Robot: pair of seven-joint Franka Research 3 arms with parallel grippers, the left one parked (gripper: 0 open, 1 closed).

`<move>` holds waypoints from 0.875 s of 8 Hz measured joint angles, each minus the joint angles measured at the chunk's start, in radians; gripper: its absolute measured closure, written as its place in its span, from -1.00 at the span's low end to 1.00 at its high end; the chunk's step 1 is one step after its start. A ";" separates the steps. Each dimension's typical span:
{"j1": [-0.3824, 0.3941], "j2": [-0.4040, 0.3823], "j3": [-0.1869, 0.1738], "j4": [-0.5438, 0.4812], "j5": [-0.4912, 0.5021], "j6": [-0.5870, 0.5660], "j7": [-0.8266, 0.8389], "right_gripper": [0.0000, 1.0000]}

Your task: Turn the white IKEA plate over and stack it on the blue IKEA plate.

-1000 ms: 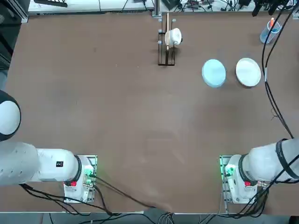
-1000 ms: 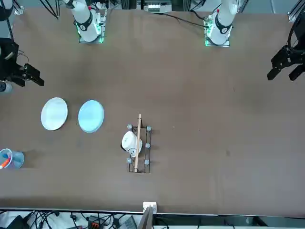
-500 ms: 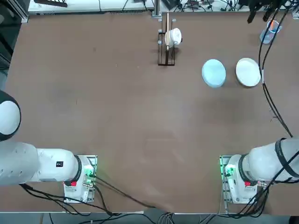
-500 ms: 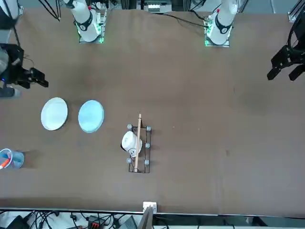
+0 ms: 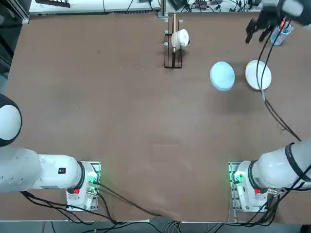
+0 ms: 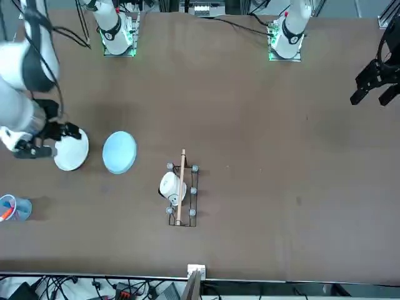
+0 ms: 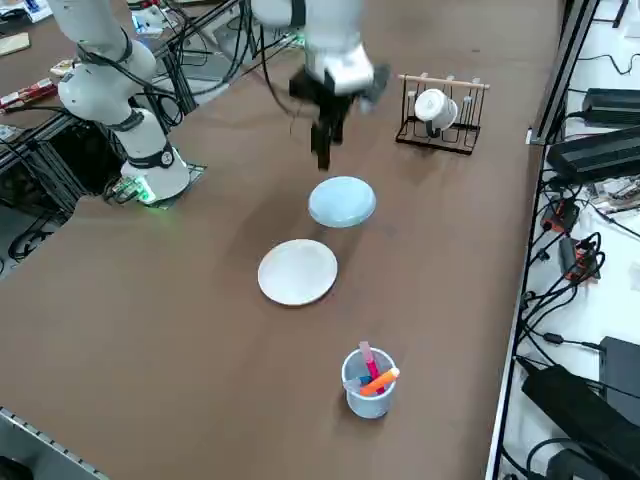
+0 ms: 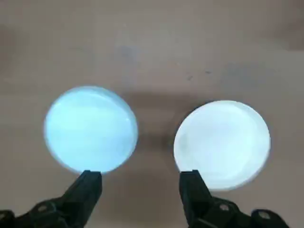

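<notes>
- Round, glossy plain white plate [image 7: 298, 272] lies flat on the brown tabletop [image 7: 180, 350], just beside the round, smooth pale blue plate [image 7: 342, 202]. Small gap between them, no overlap.
- Progress: I read this as the approach stage. Not turned over as far as I can tell, definitely not stacked. Left to do: grip white by the rim, lift, flip, set it down on blue.
- Black two-finger right claw [image 8: 140, 183]: fingers spread wide, nothing between them. I see it above the table near both plates, holding neither.
- Next, I'd line up on white's rim and go down slowly. Low, slick edge; my guess is it could skid or slip mid-turn. Blue is close enough to get nudged.
- Pale blue cup with coloured markers [image 7: 368, 393] stands near white, on the side away from blue. I'd keep the swing clear of it.
- Black wire rack with a wooden rail [image 7: 440, 128] sits farther off, white mug [image 7: 436, 108] hanging on it.
</notes>
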 joint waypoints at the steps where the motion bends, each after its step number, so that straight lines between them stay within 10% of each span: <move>1: -0.017 0.014 -0.003 -0.106 -0.001 0.128 -0.020 -1.00; 7: -0.100 0.228 -0.006 -0.206 -0.002 0.427 -0.154 -0.96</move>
